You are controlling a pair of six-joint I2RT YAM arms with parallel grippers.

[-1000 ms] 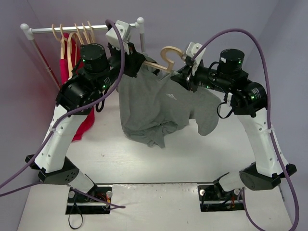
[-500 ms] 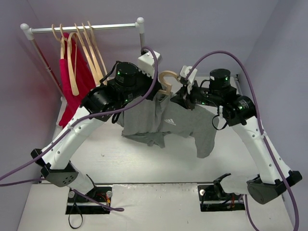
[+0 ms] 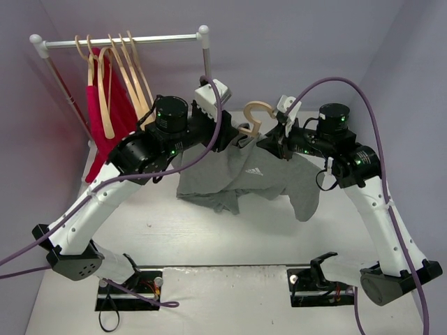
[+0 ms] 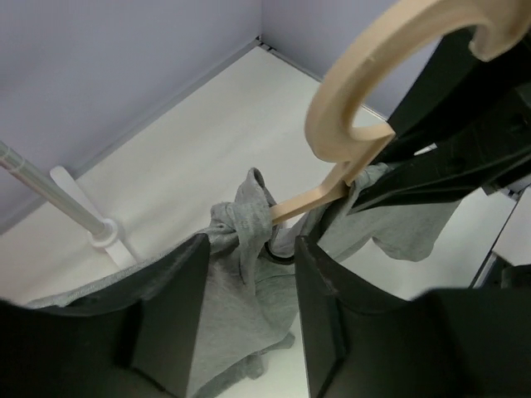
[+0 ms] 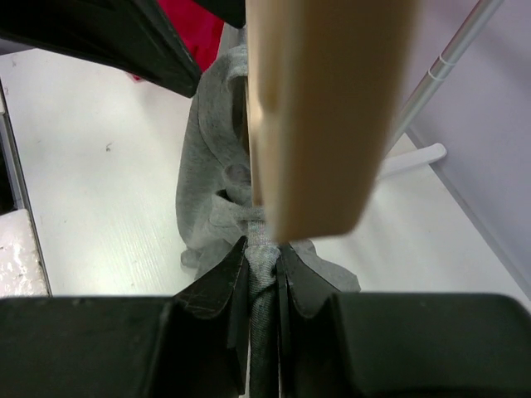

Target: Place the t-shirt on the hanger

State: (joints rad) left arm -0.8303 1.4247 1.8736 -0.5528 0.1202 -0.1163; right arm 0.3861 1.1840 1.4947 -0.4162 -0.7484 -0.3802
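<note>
- Top external view: the t-shirt (image 3: pixel 237 178) hangs above mid-table (image 3: pixel 174 237), hem bunched and right sleeve drooping (shoulders not yet seated, I judge).
- Right gripper (image 5: pixel 264 249) pinches grey cloth under the hanger (image 5: pixel 323 116).
- Left gripper (image 4: pixel 253 245) has parted fingers around bunched cloth; I cannot tell whether it grips.
- Far left, the rail (image 3: pixel 126 40) holds spare hangers.

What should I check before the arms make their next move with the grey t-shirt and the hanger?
1. Hold of the right gripper on the t-shirt: ok, shut on a grey fold.
2. Hold of the left gripper: cannot tell; its fingers stand apart with cloth between.
3. One arm of the hanger inside the shirt: ok, it runs into bunched fabric.
4. Shirt spread evenly along the hanger: not ok, bunched and lopsided.
5. Free room on the rack rail: ok, its right end is bare.
</note>
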